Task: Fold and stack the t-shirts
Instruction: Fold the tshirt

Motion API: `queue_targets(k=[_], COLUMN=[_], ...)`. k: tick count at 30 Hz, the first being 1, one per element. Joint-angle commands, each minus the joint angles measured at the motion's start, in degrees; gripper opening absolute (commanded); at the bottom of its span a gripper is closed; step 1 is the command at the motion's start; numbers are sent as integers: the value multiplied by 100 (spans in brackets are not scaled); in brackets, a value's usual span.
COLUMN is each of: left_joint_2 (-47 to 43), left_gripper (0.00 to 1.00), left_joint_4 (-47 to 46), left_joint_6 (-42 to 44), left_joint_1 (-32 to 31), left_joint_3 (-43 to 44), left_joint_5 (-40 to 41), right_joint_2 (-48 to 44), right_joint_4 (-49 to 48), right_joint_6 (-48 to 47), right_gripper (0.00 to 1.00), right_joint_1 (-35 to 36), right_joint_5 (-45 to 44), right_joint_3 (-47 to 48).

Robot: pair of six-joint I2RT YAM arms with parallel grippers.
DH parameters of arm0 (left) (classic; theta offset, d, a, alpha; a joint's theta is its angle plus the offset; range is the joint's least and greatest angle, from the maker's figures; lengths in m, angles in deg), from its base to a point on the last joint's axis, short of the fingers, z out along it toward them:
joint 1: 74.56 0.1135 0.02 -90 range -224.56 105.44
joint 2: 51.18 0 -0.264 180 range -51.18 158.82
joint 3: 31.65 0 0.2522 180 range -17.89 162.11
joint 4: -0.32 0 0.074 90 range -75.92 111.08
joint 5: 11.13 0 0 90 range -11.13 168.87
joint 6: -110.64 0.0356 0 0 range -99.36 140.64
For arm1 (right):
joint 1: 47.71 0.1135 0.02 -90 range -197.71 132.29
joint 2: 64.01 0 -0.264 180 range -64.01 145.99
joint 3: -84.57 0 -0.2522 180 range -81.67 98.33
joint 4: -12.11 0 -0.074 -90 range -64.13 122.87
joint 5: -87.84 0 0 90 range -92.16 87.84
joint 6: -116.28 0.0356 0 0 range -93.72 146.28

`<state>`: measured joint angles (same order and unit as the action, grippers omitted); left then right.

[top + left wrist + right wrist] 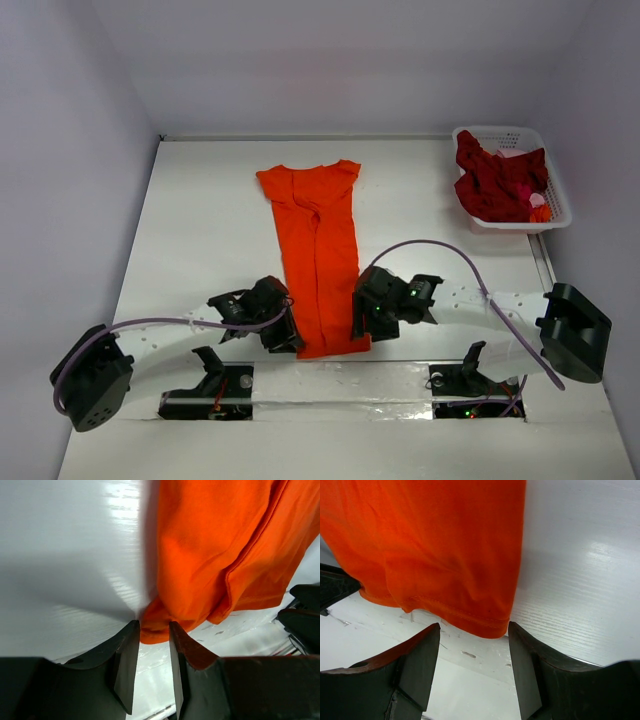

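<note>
One orange t-shirt (318, 262), one white basket (556, 208), dark red t-shirts (495, 180) heaped uncountably, and two arms (160, 340) (500, 300).

Orange t-shirt (318, 255) (folded lengthwise) on white table (200, 220)

left wrist view: orange t-shirt (220, 550) cut off by top and right edges. hem corner lies at the tips of the left gripper (153, 630); can't tell whether the fingers (127, 655) touch the cloth. finger bases cut by bottom edge.

right wrist view: shirt runs off top and left edges. right gripper (474, 627) bases cut off below. dark shape (332, 587) at left edge only partly in frame.

top view: both sets of fingertips hidden under the wrist housings, near hem corners partly covered. dark red t-shirts (492, 180) bunched in basket (556, 205), count unclear. bright scrap (539, 208) among them, too small to identify.
</note>
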<state>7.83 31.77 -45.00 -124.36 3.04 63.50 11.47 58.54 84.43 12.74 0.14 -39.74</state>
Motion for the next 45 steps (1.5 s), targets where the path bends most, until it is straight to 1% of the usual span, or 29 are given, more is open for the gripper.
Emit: queue_targets(k=[1,4,8,14,19,24,29,32,33,34,36,45], left_joint_2=[-284,-372,-346,-170,-179,120,182,129,120,112,111,-29], left_gripper=[27,27,27,27,28,28,35,24,17,7,1,0], left_joint_4=[770,920,753,393,-222,-520,-723,-653,-584,-539,-417,-55], left_joint_6=[228,237,158,122,17,70,26,8,8,8,26,43], left_joint_1=[-21,-21,-21,-21,-21,-21,-21,-21,-21,-21,-21,-21], left_joint_3=[289,254,122,17,-203,-291,-344,-361,-361,-361,-344,-133], left_joint_5=[316,412,351,360,176,35,-62,-18,-9,-9,17,140], right_joint_2=[-69,-42,-25,-60,-78,-69,-25,-42,-42,-42,-25,89], right_joint_4=[-6,-23,-32,-15,-32,-59,-67,-32,-32,-41,-41,-181], right_joint_6=[74,74,74,82,100,100,74,74,74,74,74,38], right_gripper=[63,63,63,63,63,63,63,63,63,63,63,62], right_joint_1=[46,46,46,46,46,46,46,46,46,46,46,46], right_joint_5=[-116,-116,-99,-108,-81,-64,-64,-81,-81,-81,-81,-72], right_joint_3=[184,192,210,219,166,157,201,193,201,201,210,193])
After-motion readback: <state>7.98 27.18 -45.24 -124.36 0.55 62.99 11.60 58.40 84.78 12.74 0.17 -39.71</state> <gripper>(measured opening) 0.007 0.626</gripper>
